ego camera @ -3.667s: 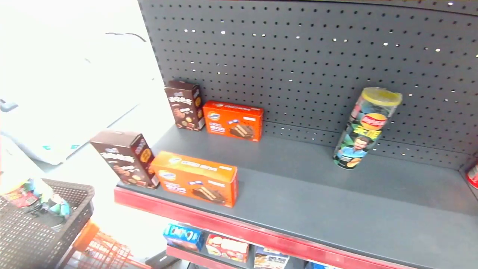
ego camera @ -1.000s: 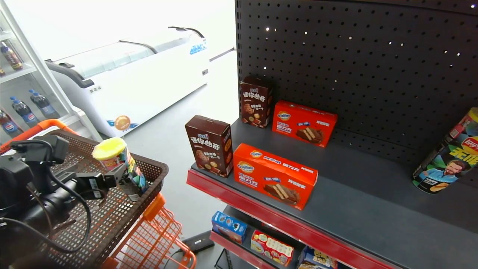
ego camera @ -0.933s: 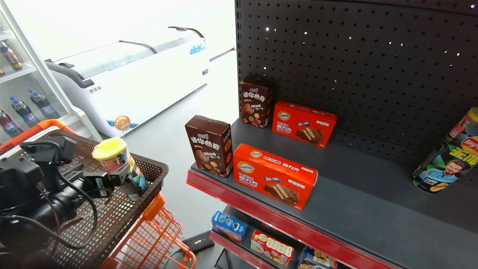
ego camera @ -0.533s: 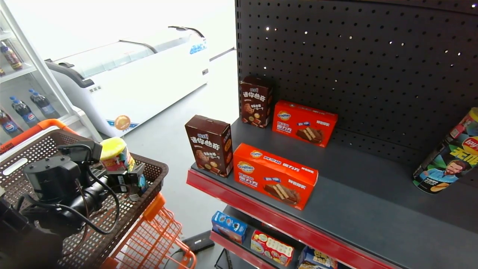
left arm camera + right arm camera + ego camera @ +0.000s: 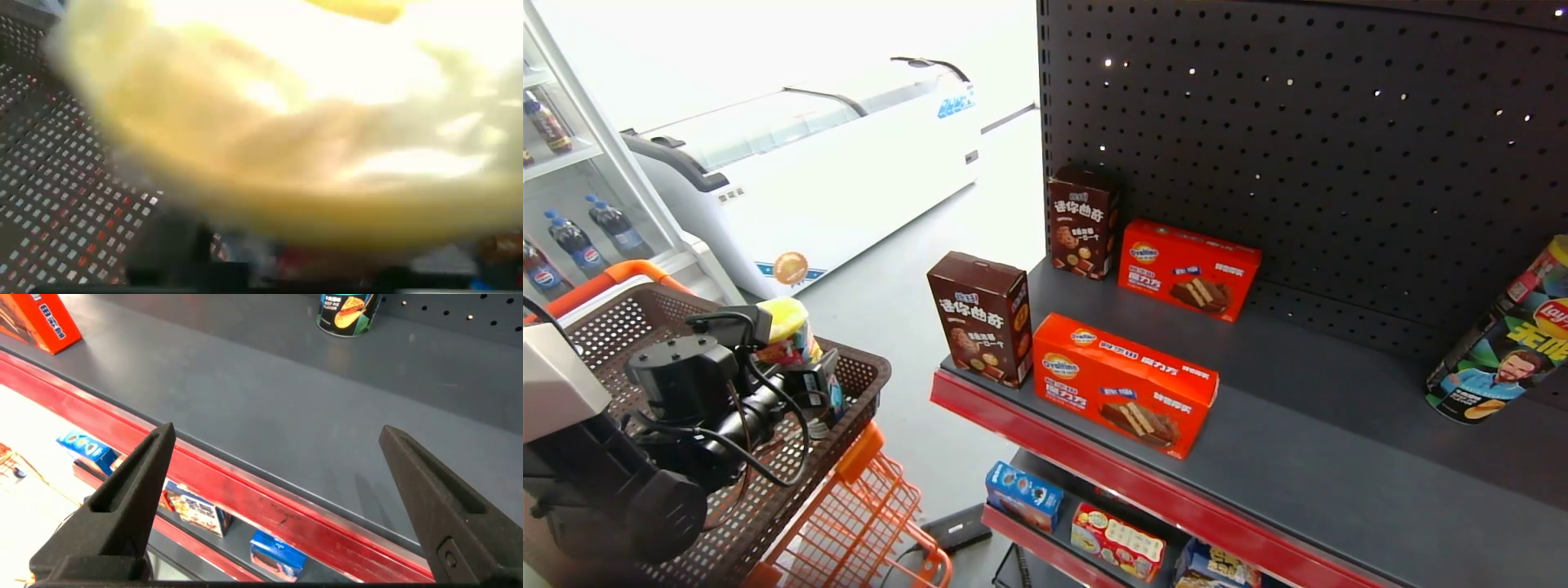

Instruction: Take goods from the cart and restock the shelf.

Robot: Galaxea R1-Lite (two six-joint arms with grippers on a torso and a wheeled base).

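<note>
Head view: left end effector (image 5: 810, 377) at can (image 5: 791, 345) (grip unclear); right end effector (image 5: 278, 434) apart.

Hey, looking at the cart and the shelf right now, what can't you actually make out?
Cart can: head view, lower part behind the left gripper; left wrist view, just a close yellow blur.
Shelf can: head view, top cut by the picture edge; right wrist view, cut down to its base.
Lower-shelf packs: head view, partly under the red shelf lip.
Basket: head view, its inside largely behind the left arm.
</note>
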